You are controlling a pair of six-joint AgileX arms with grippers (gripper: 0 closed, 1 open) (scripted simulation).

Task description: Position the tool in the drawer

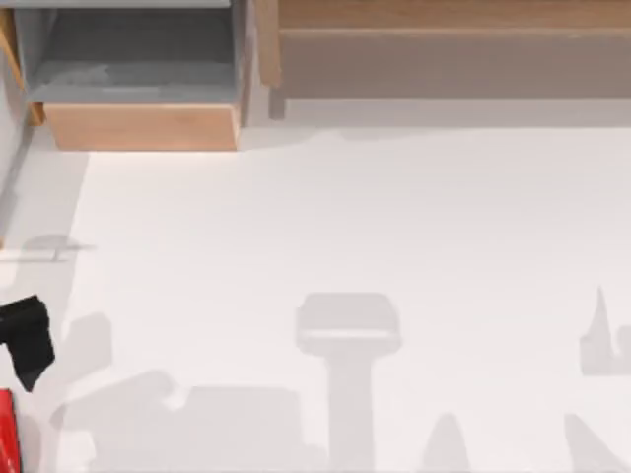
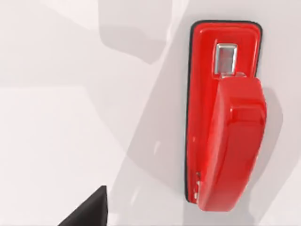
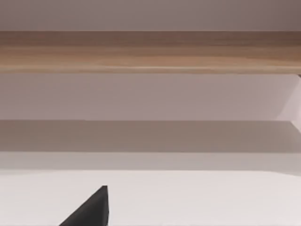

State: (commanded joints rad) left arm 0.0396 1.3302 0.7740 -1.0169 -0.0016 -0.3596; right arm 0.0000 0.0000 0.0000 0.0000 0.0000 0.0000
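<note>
**Ana:** Where is the red hand tool (image 1: 8, 434) at this moment?

**Ben:** It is at the far left of the top view, close to the near corner. The left arm's black angled tip (image 1: 26, 340) points toward the near side, and the red body is cut by the picture's border. It lies flat on the pale bench (image 1: 394, 246).

**Ana:** And the drawer (image 1: 143, 126)?

**Ben:** The drawer is at the far left corner and it is pulled open. I see its grey floor and walls behind the light-tan front panel. The red hand tool is well apart from it and not inside.

**Ana:** How is the left arm posed?

**Ben:** The left wrist view looks almost straight down on the red hand tool (image 2: 225, 117). So the left tool (image 2: 89, 212) is above it, pointing down to the bench, and it is apart from the red body. From the left tool I see one black tip at the border of that view. I cannot tell if it is open or closed. It holds nothing that I can see.

**Ana:** And the right arm?

**Ben:** The right wrist view looks level over the bench to the wide brown unit (image 3: 150, 52), which stands at the far right. The right tool (image 3: 89, 212) also shows a black tip, low over the bench. For its state I cannot tell either.

**Ana:** Anything more on the bench?

**Ben:** Grey shadows (image 1: 350, 335) fall on its near part.
</note>
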